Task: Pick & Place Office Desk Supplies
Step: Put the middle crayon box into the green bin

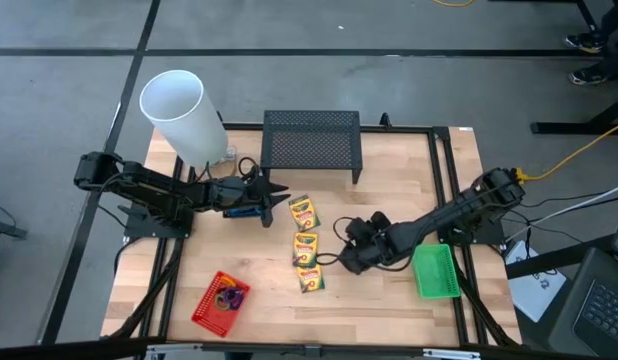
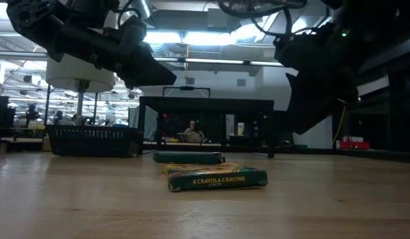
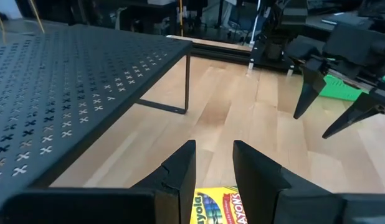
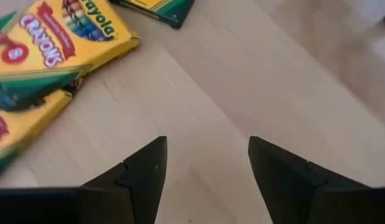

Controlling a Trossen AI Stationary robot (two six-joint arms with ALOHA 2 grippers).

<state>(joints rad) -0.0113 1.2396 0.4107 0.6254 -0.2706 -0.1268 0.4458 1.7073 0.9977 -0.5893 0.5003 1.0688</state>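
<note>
Crayon boxes (image 1: 306,243) lie in a loose line down the middle of the table (image 1: 389,300), and they serve as the landmark here: three yellow-and-green boxes, none yet in a basket. Left of the boxes, the left gripper (image 1: 272,203) hangs just beside the topmost one, its fingers (image 3: 180,171) parted a little with nothing between them; the left wrist view shows that box's end directly below the gap. Right of the boxes, the right gripper (image 1: 341,258) hovers near the lower two with its fingers (image 4: 142,168) spread wide and bare wood between them, holding nothing. Farther right of the boxes, near the table's edge, sits the green basket (image 1: 435,272), which looks empty. Below and left of the boxes, the red basket (image 1: 220,300) already holds what appear to be purple and orange loops, so that part of the sorting seems done. Beyond the boxes, toward the far edge, stand the black mesh stand (image 1: 311,140) and the white cylinder (image 1: 179,112). Something blue shows at the left gripper, but whether it is part of the arm or the scissors is unclear. As a judgement, the job is partway along: the loops are placed, while all three crayon boxes remain to be picked up and put away.
</note>
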